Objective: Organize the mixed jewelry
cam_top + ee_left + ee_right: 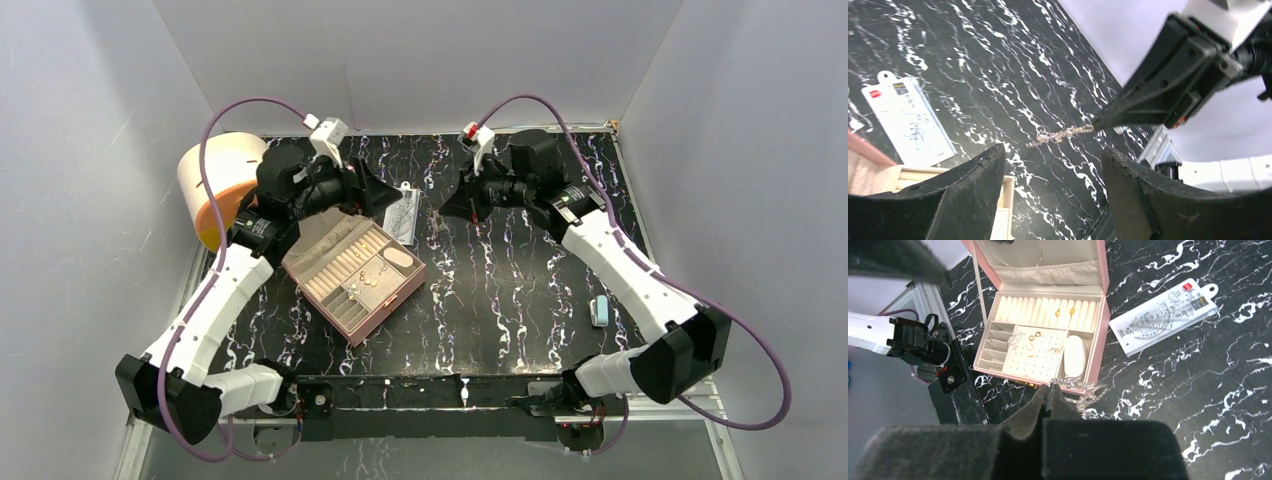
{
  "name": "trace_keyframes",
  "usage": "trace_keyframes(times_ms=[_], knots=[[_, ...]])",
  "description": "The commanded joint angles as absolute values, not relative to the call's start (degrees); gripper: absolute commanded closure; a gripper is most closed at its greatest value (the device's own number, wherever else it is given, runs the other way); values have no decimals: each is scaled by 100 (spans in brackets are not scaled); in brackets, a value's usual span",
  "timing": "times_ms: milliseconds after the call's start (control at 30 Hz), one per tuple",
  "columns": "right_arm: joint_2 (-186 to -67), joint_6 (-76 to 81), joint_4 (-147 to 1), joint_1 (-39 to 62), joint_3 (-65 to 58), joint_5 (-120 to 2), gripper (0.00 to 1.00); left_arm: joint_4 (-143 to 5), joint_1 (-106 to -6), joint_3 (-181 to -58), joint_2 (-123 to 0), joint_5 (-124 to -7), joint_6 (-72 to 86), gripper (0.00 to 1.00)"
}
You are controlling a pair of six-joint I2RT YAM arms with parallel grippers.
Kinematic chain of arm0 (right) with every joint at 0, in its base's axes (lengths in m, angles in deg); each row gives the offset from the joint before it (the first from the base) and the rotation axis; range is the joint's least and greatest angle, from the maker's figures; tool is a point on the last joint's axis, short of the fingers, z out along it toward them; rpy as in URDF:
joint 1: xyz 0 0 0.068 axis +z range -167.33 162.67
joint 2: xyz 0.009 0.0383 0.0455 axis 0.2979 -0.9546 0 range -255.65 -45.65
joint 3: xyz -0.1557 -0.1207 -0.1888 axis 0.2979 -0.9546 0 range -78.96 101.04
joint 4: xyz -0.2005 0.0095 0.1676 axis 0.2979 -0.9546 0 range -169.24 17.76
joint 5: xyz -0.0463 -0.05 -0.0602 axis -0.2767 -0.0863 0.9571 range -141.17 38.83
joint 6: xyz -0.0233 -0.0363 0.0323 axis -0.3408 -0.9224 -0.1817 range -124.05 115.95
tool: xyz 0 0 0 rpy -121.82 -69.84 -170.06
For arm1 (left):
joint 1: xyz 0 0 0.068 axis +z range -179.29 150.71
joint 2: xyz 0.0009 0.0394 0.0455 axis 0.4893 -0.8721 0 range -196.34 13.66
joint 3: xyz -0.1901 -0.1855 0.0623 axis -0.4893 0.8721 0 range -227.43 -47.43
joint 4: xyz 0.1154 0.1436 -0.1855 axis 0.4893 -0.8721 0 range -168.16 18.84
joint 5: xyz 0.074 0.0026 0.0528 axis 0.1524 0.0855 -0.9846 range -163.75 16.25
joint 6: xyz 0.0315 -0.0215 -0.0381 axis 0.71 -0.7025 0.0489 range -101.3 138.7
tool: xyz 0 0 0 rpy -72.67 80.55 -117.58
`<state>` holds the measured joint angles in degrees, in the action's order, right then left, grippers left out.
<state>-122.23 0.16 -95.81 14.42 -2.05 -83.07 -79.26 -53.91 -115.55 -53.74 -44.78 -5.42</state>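
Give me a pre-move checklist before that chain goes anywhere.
1. Right fingers shut on the chain: ok.
2. Left fingers open with nothing between them: ok.
3. Pink box lid up, compartments exposed: ok.
4. Chain hanging free of the table: ok.
5. Clear packet lying apart from the box: ok.

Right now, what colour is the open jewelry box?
The jewelry box is pink outside with a cream lining; the right wrist view shows it best.
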Motion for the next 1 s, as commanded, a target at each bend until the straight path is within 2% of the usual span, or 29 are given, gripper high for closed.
trace_keyframes(times_ms=[0,300,633,800,967], knots=[[-12519,-108,-9010,1532,233,-8675,100,-7677,-4932,-11798,-5487,-4175,-739,32],[-13303,-348,-8935,1655,836,-9083,100,-6425,-3888,-11444,-5556,-2861,-1126,33],[-13942,-880,-9345,1862,1724,-9440,100,-6717,-3765,-11017,-5168,-2522,77,34],[-14225,-1016,-9398,2015,2064,-9421,100,-6835,-3755,-10851,-4983,-3459,-219,44],[-14470,-1191,-9388,2283,2216,-9282,100,-7556,-3755,-10889,-4581,-4912,-139,42]])
